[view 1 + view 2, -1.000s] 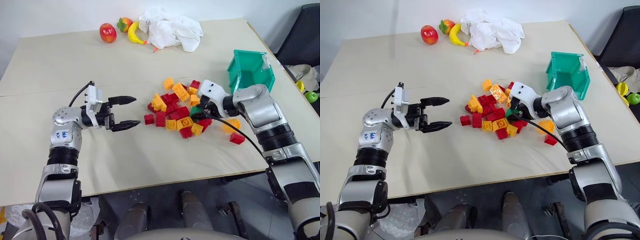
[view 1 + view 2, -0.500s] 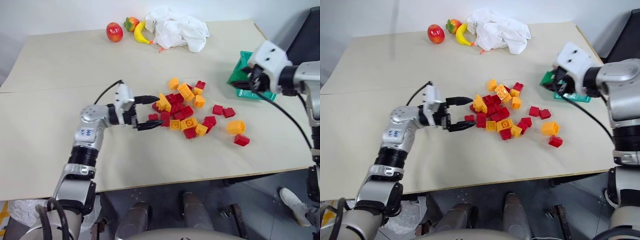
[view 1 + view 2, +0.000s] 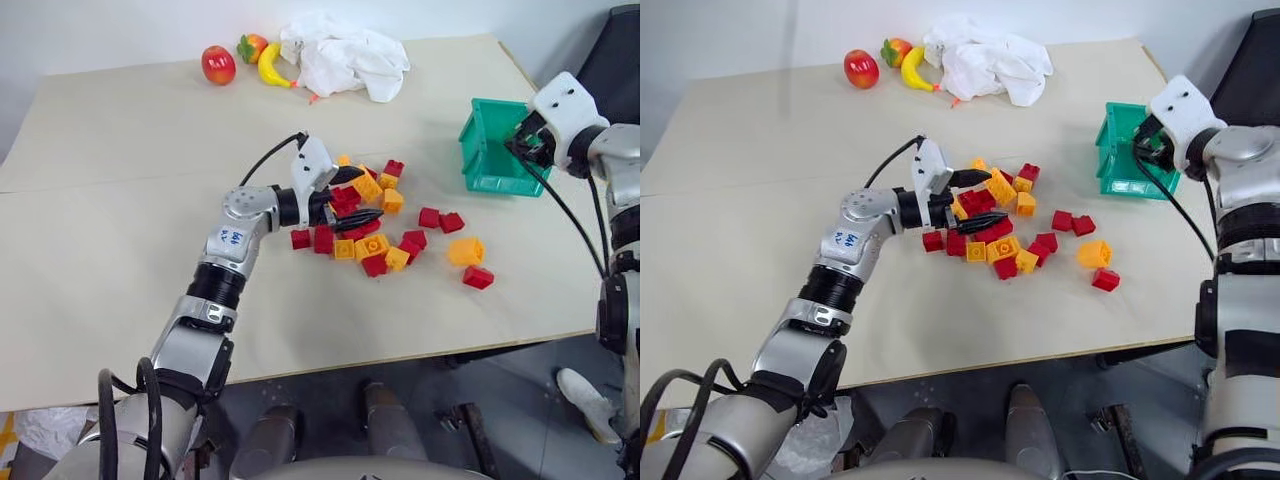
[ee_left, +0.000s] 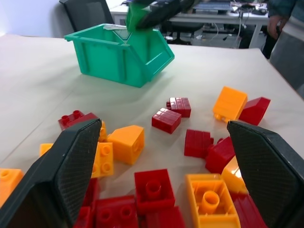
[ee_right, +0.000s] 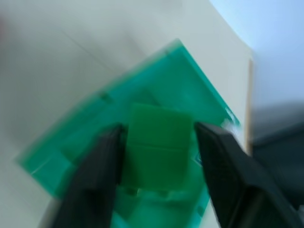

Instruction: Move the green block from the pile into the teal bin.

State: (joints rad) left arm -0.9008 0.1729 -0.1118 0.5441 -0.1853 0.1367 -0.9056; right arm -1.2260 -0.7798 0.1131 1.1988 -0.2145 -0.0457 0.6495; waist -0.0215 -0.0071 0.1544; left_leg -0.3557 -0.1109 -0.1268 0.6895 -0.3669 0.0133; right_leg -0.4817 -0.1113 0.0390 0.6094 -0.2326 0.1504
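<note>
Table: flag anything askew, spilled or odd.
A few red and orange bricks lie scattered loose to the right of the pile, toward the teal bin. A crumpled white cloth sits at the far edge. Nothing looks damaged.

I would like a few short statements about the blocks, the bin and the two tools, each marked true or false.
1. The green block lies in the pile. False: it is between the right tool's fingers, above the teal bin.
2. The left tool is open at the pile. True.
3. The teal bin lies on its side. False: it stands upright.
4. A white cloth lies beside a banana. True.
</note>
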